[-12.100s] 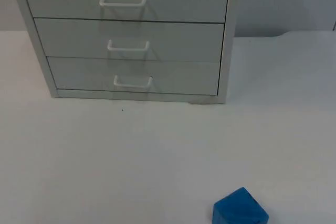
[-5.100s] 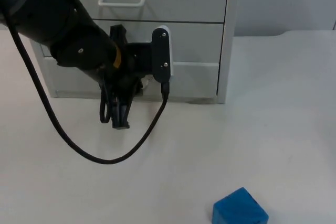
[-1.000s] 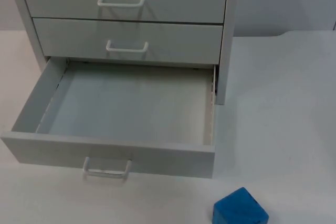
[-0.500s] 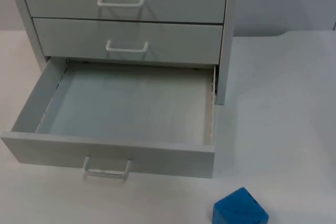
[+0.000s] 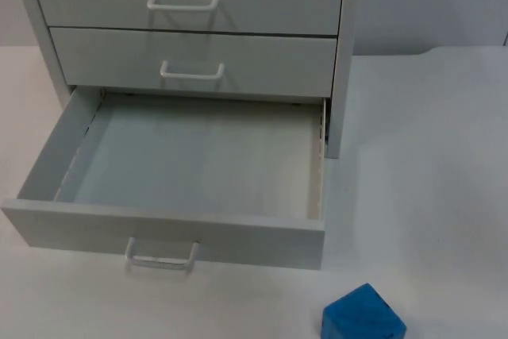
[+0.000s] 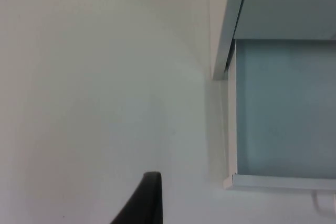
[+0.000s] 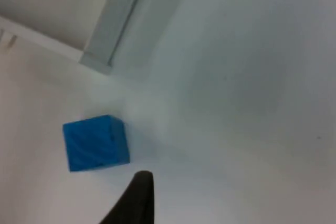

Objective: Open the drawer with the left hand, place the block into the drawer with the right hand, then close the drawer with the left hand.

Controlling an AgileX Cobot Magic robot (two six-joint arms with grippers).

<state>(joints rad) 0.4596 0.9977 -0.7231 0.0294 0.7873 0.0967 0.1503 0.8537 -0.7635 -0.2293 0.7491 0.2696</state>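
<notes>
Drawer bottom one of cabinet, pulled out, inside bare | tabletop white | block blue, on tabletop just beyond drawer's front right corner | left fingers, right fingers: empty, whether open or closed cannot be told

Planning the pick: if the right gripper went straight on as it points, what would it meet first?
Probably bare table; the block sits off to one side of the right gripper. Depth is unclear.
</notes>
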